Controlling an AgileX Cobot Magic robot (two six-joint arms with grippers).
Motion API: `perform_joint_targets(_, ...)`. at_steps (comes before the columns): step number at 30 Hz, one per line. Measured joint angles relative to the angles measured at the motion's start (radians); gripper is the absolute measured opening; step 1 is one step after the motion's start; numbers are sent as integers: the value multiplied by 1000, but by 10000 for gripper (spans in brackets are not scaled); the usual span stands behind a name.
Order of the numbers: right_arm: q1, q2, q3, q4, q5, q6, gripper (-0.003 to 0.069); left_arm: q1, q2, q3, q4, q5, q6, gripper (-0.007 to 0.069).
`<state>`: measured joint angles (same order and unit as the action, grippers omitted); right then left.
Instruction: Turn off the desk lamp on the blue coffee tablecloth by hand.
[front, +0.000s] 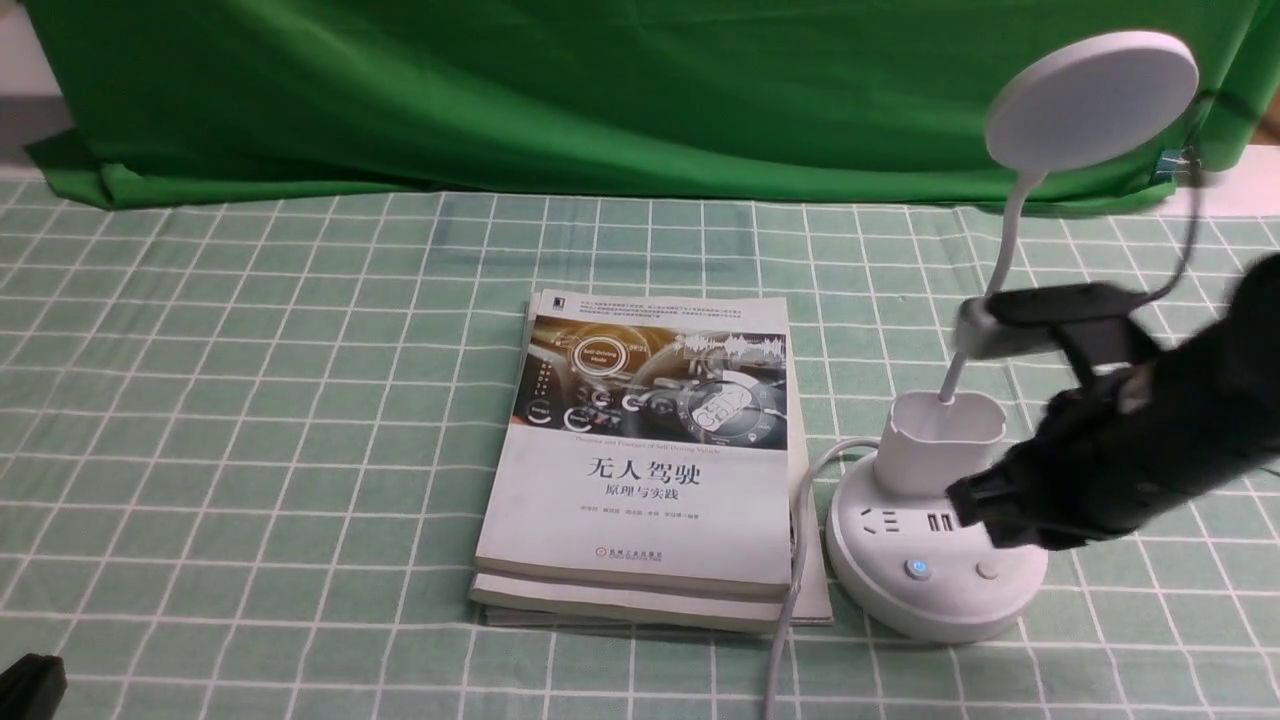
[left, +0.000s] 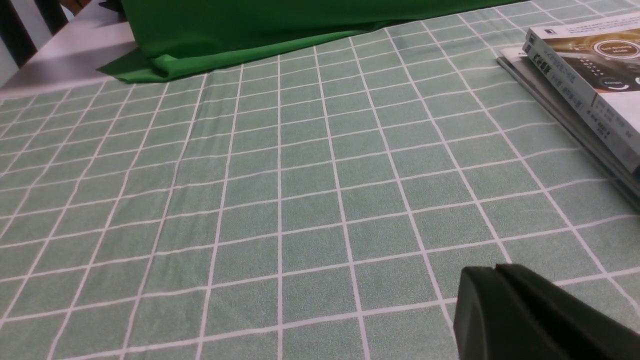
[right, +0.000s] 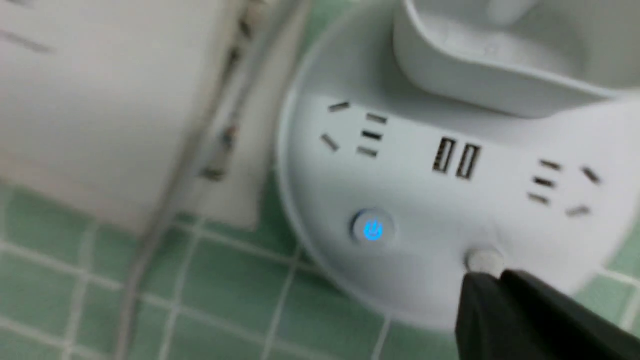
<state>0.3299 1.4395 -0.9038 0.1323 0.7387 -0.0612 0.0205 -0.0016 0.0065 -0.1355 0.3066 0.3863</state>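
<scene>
The top book (front: 640, 450) reads 无人驾驶 in big dark characters, with 原理与实践 just beneath. Its finer print is too small to read. On the desk lamp (front: 930, 600) to its right, the left button (front: 918, 569) shows a blue-lit power sign.

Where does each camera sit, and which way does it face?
Front view: between the arms, facing forward over the tablecloth at books and desk lamp; right gripper shows.
Left wrist view: low above the tablecloth, facing the green backdrop; left gripper shows.
Right wrist view: close above the desk lamp's lit button; right gripper shows.
All share the tablecloth; front and right wrist share the desk lamp.
</scene>
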Motion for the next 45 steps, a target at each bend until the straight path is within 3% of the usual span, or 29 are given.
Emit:
perform_joint_targets(4, 0, -187, 134, 0, -44, 26, 43, 0, 0, 0, 0, 0, 0, 0)
perform_joint_targets(14, 0, -557, 503, 0, -359, 128, 68, 0, 0, 0, 0, 0, 0, 0)
perform_joint_targets(24, 0, -654, 602, -1, -416, 144, 85, 0, 0, 0, 0, 0, 0, 0)
perform_joint_targets(27, -4, -690, 605, -12, -422, 137, 53, 0, 0, 0, 0, 0, 0, 0)
perform_joint_targets(37, -192, -1131, 799, -81, -511, 12, 27, 0, 0, 0, 0, 0, 0, 0)
perform_joint_targets(45, -244, -1416, 910, -100, -505, 10, 27, 0, 0, 0, 0, 0, 0, 0)
